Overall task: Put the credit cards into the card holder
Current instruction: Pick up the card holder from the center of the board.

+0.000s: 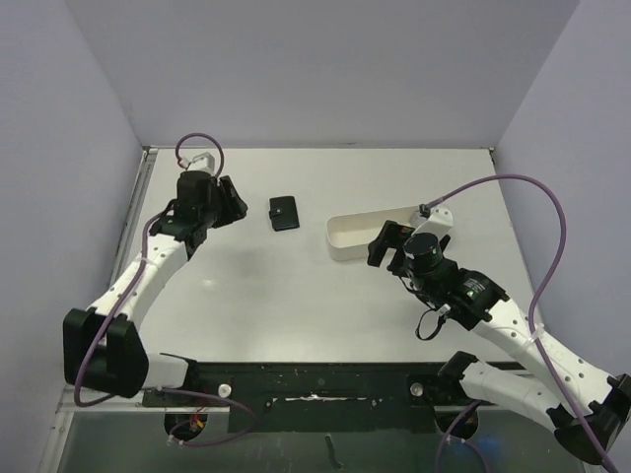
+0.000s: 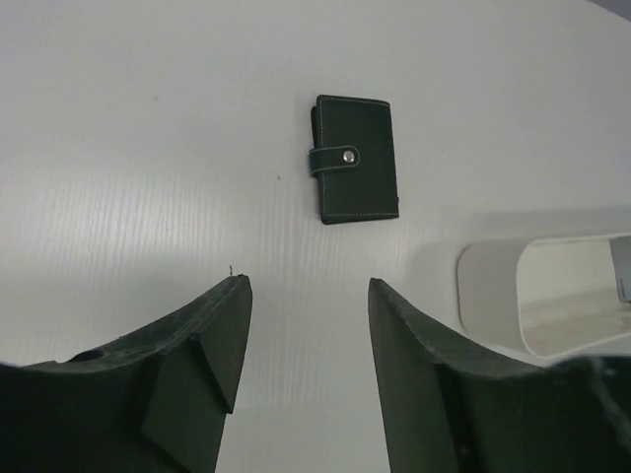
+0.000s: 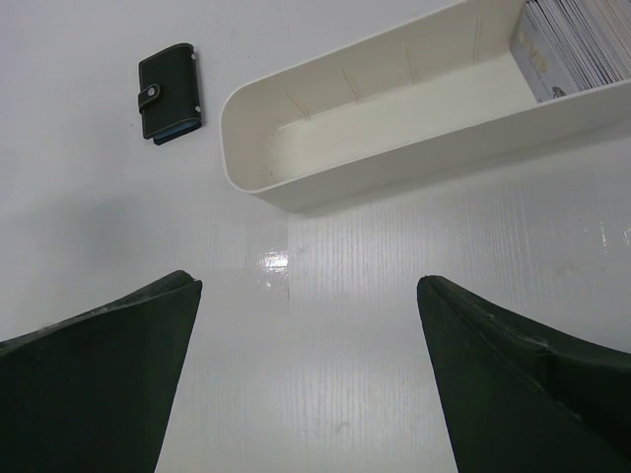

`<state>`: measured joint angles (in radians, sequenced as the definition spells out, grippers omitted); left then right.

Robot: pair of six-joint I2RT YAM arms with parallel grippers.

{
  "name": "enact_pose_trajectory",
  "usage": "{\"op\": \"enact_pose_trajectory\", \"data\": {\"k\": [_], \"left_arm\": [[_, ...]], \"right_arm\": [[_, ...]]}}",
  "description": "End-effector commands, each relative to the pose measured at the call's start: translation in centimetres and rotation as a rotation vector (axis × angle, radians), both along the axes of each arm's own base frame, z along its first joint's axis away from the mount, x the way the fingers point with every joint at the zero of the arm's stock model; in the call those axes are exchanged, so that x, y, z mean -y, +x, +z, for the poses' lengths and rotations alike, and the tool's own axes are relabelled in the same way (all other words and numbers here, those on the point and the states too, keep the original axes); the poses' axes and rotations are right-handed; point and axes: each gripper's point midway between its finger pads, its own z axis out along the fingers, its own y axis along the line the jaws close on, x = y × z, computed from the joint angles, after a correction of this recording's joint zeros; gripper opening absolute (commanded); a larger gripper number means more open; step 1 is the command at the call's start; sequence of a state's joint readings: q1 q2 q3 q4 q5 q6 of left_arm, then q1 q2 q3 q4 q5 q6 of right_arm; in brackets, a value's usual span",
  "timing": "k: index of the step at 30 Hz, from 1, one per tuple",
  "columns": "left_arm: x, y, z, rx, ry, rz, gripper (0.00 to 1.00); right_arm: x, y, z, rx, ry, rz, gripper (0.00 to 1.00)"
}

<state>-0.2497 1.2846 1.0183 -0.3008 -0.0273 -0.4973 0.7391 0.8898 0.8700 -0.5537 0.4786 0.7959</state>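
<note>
Closest to the left wrist camera are the left gripper (image 2: 306,296)'s own dark fingers (image 2: 219,330). They stand partly apart with nothing between them but bare table (image 2: 138,168). Just beyond them the card holder (image 2: 355,158) lies flat and folded, its snap tab (image 2: 335,158) fastened. At the right edge the rounded end of a white tray (image 2: 485,296) shows. A grey sliver inside it may be a card, though I can't be sure from this angle.

From the right wrist, the right gripper (image 3: 308,286) is spread as wide as it goes and is empty, poised near the tray's end. The credit cards (image 3: 580,41) are packed together at the tray's far end, their edges showing as fine stripes. The holder lies well off to the upper left.

Overhead, the holder sits between the left gripper and the tray, apart from both. The right wrist and its cable cover the tray's card end. So only the right wrist view shows the cards, and both wrist views show the snap clearly.

My read is that the cards are light, stiff and slick, best pinched across the faces near a free edge, one at a time. The holder looks light and soft-sided and is likely to skate on the glossy table. I'd pin it with one gripper while the other works the tab.
</note>
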Motion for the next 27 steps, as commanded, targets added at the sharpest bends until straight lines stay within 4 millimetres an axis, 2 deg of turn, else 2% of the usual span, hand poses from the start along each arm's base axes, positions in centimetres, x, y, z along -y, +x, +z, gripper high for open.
{"op": "enact_pose_trajectory", "data": {"k": [1,6,10,17,24,27], "left_arm": [[0.3,6.2,0.7,0.069,-0.121,0.066,0.47],[1.6,10.9,-2.3,0.046,-0.122,0.036,0.46],[2.9,12.6,-4.4,0.025,-0.117,-0.025,0.46],[4.4,13.8,-7.3,-0.007,-0.127,-0.091,0.49],[6.2,13.8,-10.4,-0.041,-0.182,-0.175,0.49],[7.0,13.5,-11.1,-0.05,-0.22,-0.209,0.48]], "right_arm": [[0.2,0.4,2.6,0.094,0.047,-0.008,0.98],[0.0,0.2,3.0,0.114,0.051,0.024,0.98],[0.0,0.1,2.7,0.094,0.041,0.026,0.98],[-0.3,0.2,2.6,0.071,0.036,0.03,0.98],[-0.6,0.1,2.7,0.06,0.04,0.041,0.98],[-0.6,0.0,2.4,0.054,0.036,0.043,0.98]]}}
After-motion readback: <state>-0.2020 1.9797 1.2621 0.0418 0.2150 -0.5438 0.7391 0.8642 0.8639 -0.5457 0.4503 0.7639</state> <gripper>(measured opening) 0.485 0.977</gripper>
